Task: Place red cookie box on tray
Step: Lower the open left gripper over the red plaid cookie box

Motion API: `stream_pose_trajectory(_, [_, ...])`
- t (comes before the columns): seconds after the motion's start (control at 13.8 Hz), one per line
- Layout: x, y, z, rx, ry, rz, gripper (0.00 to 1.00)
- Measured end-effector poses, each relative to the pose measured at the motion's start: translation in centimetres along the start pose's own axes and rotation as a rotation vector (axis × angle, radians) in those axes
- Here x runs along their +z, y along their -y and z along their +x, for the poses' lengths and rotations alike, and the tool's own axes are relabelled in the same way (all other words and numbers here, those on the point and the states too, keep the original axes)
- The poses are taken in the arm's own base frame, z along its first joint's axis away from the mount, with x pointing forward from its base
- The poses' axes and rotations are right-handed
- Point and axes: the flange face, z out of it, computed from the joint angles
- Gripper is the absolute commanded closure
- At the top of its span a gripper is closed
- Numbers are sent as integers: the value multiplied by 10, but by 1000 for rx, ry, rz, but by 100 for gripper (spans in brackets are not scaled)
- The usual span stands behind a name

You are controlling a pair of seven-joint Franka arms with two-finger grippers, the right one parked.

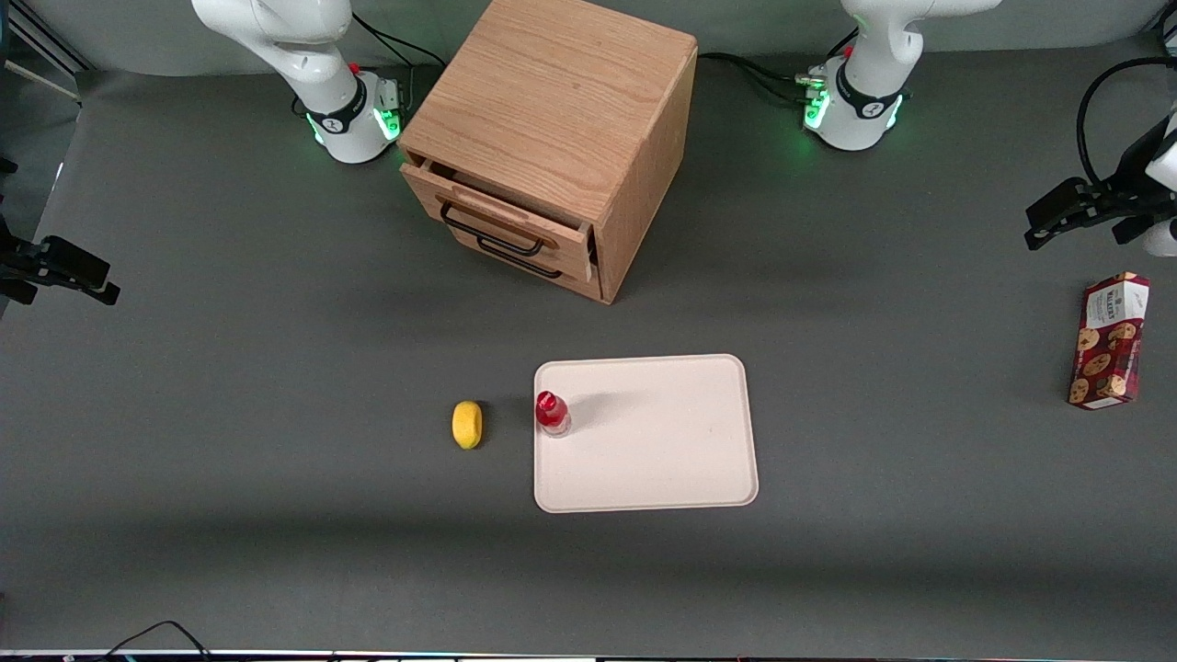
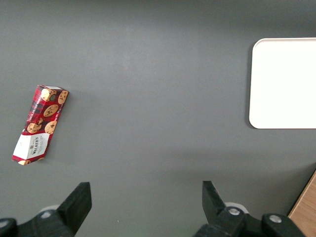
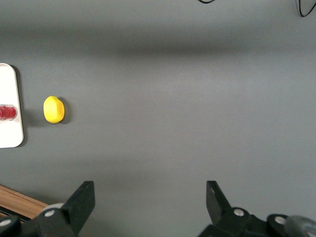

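The red cookie box (image 1: 1110,340) lies flat on the grey table toward the working arm's end, with its white label end farther from the front camera. It also shows in the left wrist view (image 2: 41,123). The pale cream tray (image 1: 662,441) lies mid-table, well apart from the box, and its corner shows in the left wrist view (image 2: 286,84). My left gripper (image 1: 1034,228) hovers above the table, a little farther from the front camera than the box. It is open and empty (image 2: 144,202), and the box is off to one side of its fingers (image 2: 76,205).
A small red-capped bottle (image 1: 552,413) stands on the tray's edge toward the parked arm. A yellow lemon (image 1: 467,424) lies on the table beside it. A wooden drawer cabinet (image 1: 552,138), its top drawer slightly open, stands farther from the front camera than the tray.
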Motion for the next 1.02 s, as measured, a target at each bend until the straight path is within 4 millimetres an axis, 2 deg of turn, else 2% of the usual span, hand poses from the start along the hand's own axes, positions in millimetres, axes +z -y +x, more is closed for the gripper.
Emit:
stream_pose_trajectory(0.22, [4,1,2,11,9,0,0])
stream_pose_trajectory(0.36, [15,6,7,20,30,8,0])
stream_pose_trajectory(0.44, [24,15,12,37,46,24,0])
stream_pose_trajectory(0.65, [62,69,34,92,78,89,0])
stream_pose_trajectory(1.02, [132,184,60,188,74,146,0])
